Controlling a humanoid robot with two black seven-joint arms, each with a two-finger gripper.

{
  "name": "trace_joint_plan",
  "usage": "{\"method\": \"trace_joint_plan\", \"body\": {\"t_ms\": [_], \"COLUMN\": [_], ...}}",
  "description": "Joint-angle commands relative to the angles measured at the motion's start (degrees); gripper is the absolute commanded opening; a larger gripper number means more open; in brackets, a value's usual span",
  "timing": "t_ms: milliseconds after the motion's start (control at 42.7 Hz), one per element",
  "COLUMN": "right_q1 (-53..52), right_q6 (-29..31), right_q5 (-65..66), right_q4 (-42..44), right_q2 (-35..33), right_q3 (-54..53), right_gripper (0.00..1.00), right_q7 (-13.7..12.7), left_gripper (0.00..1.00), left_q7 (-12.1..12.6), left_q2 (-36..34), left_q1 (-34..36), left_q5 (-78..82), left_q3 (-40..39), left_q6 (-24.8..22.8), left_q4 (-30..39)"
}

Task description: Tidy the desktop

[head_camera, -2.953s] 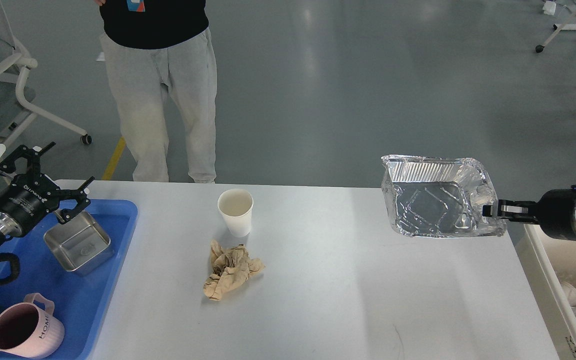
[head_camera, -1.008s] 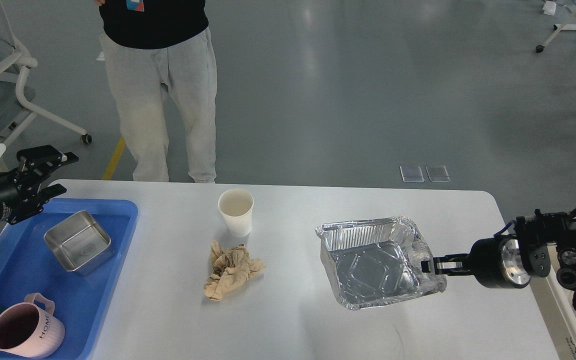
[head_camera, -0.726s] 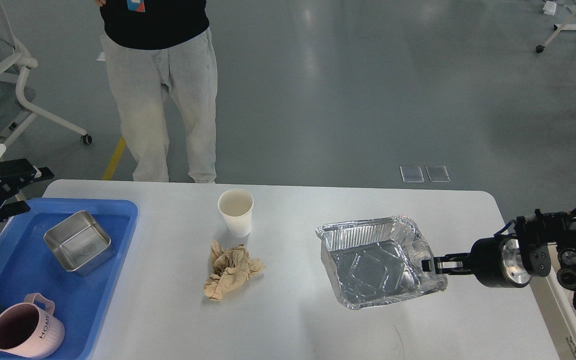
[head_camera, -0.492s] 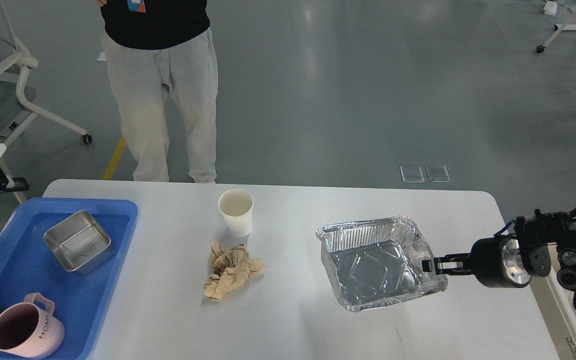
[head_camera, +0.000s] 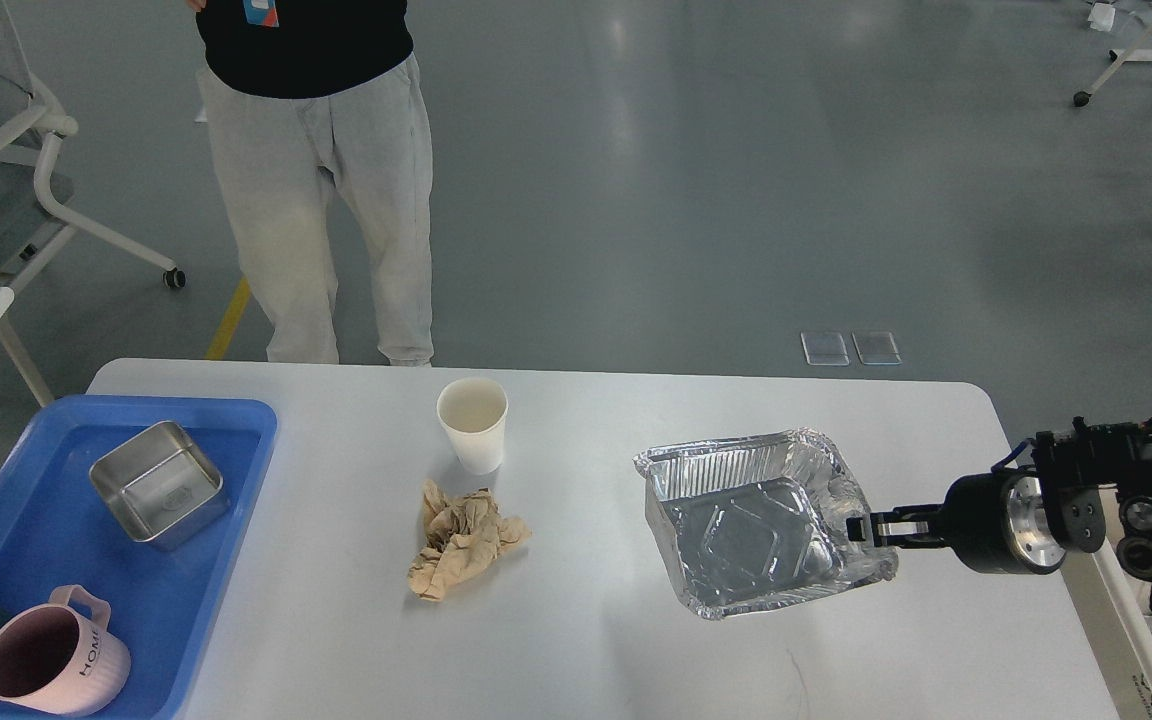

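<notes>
Head view: our right pincer (head_camera: 864,526) is clamped on the right rim of the foil tray (head_camera: 756,525), which hangs over the right half of the bench (head_camera: 596,640); our left pincer is out of sight. Mid-bench stand a paper cup (head_camera: 473,424) and, just before it, a crumpled napkin (head_camera: 463,541). On the left, a blue tray (head_camera: 36,530) holds a steel tin (head_camera: 157,483) and a pink mug (head_camera: 54,664).

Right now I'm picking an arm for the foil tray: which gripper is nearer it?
Right. The right gripper is at the foil tray, its fingers at the tray's right rim. The left gripper is out of view, so it can't be placed.
</notes>
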State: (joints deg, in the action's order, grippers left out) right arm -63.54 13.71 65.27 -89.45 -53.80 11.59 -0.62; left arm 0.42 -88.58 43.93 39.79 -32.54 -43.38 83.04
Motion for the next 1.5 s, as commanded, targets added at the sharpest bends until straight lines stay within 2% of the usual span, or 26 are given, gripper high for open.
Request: {"method": "trace_joint_plan", "body": {"t_ms": [0,23,94,164,187,211,281,351,375,492,516,726,820,961,1148,1359,1476], "right_q1": [0.0,0.0,0.0,0.0,0.0,0.08,0.17,0.26,0.78,1.23,1.31,1.93,2.1,2.1,2.37,2.46,2.46], "right_q6": [0.0,0.0,0.0,0.0,0.0,0.0,0.0,0.0,0.0,0.0,0.0,-0.09,-0.09,-0.09,-0.09,-0.09,-0.09], "right_q5": [-0.05,-0.05,-0.05,-0.05,-0.05,-0.05,-0.05,-0.05,-0.05,-0.05,-0.05,-0.05,-0.05,-0.05,-0.05,-0.05,-0.14], "right_q4": [0.15,0.33,0.42,0.5,0.5,0.77,0.94,0.94,1.2,1.3,1.38,1.91,1.91,1.91,1.91,1.91,1.91], "right_q2": [0.02,-0.07,-0.07,-0.16,-0.16,-0.16,-0.16,-0.25,-0.42,-0.42,-0.34,-0.16,-0.16,-0.25,-0.34,-0.42,-0.51], "right_q3": [0.01,0.01,0.1,0.1,0.1,0.1,0.1,0.1,0.1,0.1,0.1,0.1,0.1,0.1,0.1,0.1,0.1], "right_gripper": [0.0,0.0,0.0,0.0,0.0,0.0,0.0,0.0,0.0,0.0,0.0,0.0,0.0,0.0,0.0,0.0,0.0], "right_q7": [0.0,0.0,0.0,0.0,0.0,0.0,0.0,0.0,0.0,0.0,0.0,0.0,0.0,0.0,0.0,0.0,0.09], "left_gripper": [0.89,0.89,0.89,0.89,0.89,0.89,0.89,0.89,0.89,0.89,0.89,0.89,0.89,0.87,0.73,0.68,0.61], "left_q7": [0.1,2.11,4.93,7.92,7.93,10.36,11.7,11.88,11.97,11.97,11.88,11.88,11.97,11.97,11.97,11.97,11.97], "left_q2": [2.36,11.32,17.28,23.43,23.45,29.02,33.89,35.67,42.28,47.45,50.84,59.74,64.14,66.61,68.71,71.88,73.9], "left_q1": [0.11,-0.07,-0.42,-0.42,-0.42,-0.42,-0.42,-0.42,0.28,1.07,1.6,2.57,4.15,4.5,4.5,4.33,4.41], "left_q5": [2.22,7.44,10.3,11.79,11.8,12.93,14.61,15.14,17.92,20.94,22.85,25.51,26.3,28.23,30.08,30.17,30.08], "left_q3": [0.11,1.07,1.25,1.25,1.25,1.25,1.25,1.25,1.34,1.25,1.25,1.25,1.78,4.15,7.14,7.23,7.23], "left_q6": [1.28,7.37,11.02,12.87,12.88,14.01,14.98,15.34,16.03,16.22,16.22,18.5,18.94,20.52,22.37,22.72,23.07], "left_q4": [-0.33,-1.64,-3.05,-4.55,-4.55,-6.9,-9.55,-10.53,-15.49,-19.05,-20.53,-24.67,-28.71,-30.39,-33.11,-35.48,-38.12]}}
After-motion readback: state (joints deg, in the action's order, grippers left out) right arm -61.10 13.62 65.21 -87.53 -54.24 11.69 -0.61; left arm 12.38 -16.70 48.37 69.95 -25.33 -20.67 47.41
